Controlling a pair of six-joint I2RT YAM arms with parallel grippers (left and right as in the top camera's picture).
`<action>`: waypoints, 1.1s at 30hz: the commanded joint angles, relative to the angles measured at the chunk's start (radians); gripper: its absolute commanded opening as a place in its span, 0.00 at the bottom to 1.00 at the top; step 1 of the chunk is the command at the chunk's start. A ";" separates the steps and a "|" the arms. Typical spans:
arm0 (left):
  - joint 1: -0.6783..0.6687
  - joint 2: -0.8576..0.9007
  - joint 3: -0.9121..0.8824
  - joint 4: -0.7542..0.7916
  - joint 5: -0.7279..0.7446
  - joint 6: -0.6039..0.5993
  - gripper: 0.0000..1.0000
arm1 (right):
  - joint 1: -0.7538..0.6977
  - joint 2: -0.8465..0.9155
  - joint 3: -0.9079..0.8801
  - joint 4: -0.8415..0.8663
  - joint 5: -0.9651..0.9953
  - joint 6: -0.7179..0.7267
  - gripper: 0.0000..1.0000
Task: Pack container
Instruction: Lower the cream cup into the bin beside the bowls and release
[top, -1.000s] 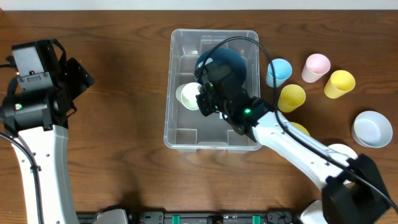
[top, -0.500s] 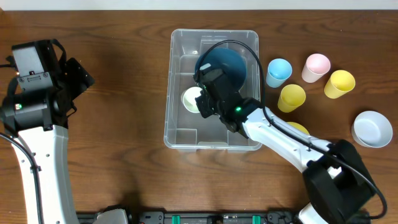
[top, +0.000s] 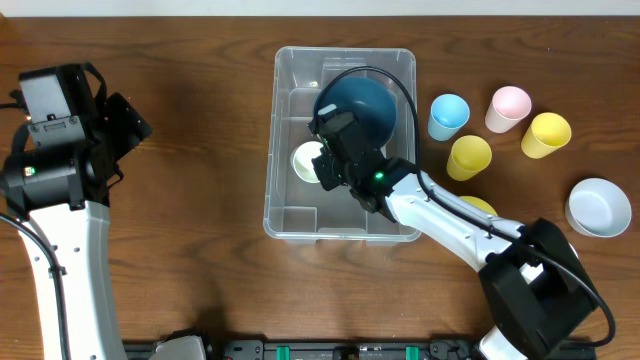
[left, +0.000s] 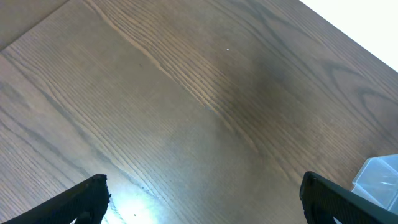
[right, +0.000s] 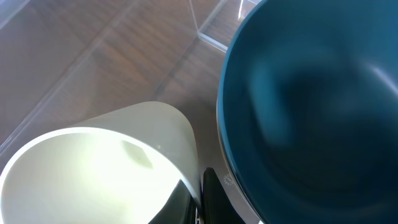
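Inside the container (top: 290, 218), a cup (top: 305, 160) sits at my right gripper's (right: 196, 202) fingertips, to their left; a bowl (right: 311, 106) lies just beside it, to the gripper's right.

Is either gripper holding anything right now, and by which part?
The right gripper pinches the cream cup by its rim, inside the container. The left gripper is open, holding nothing.

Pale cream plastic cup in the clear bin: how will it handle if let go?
Probably light and stiff: the pale cream plastic cup looks thin-walled, and the right gripper seems to hold it by one wall. Likely to tip or roll: it is round and smooth. The dark teal bowl beside it in the clear plastic bin might stop it.
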 joint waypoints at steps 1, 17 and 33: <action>0.005 0.006 0.011 -0.001 -0.011 -0.001 0.98 | 0.013 0.037 0.022 0.003 0.013 0.011 0.01; 0.005 0.006 0.011 -0.001 -0.011 -0.001 0.98 | 0.021 0.048 0.064 -0.040 0.003 0.010 0.20; 0.005 0.006 0.011 -0.002 -0.011 -0.001 0.98 | 0.014 0.043 0.293 -0.231 0.069 -0.004 0.31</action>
